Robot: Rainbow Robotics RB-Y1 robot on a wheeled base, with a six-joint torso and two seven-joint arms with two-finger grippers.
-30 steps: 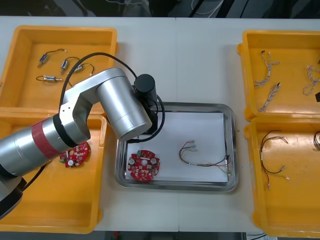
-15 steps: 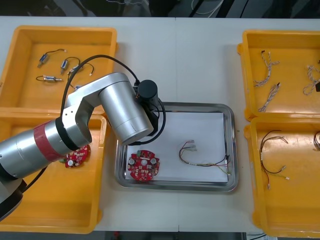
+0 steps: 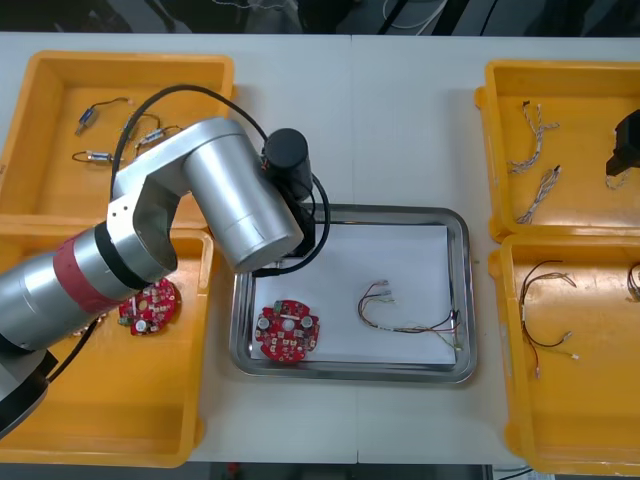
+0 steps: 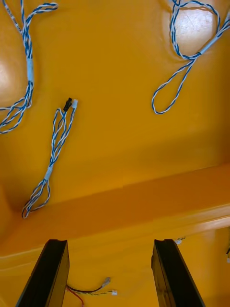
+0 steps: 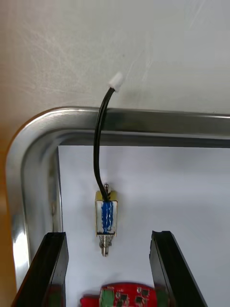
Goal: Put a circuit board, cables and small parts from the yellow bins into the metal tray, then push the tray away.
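Left wrist view: your left gripper stands spread, pinching nothing, over a corner of the metal tray.
Small metal part: brass body with a blue-striped middle, flat on the white liner just ahead of the fingers, touching neither.
Black lead: runs from the part over the tray's rim, and its white plug rests on the table.
Circuit board: round, red, at the tray's 7 o'clock.
Right gripper: spread, over the table's 2 o'clock yellow bin, which holds blue and white cables.

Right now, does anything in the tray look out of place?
The small blue-wrapped metal part lies in the metal tray under the left arm's open jaws, but its black lead crosses the rim, white plug out on the table.
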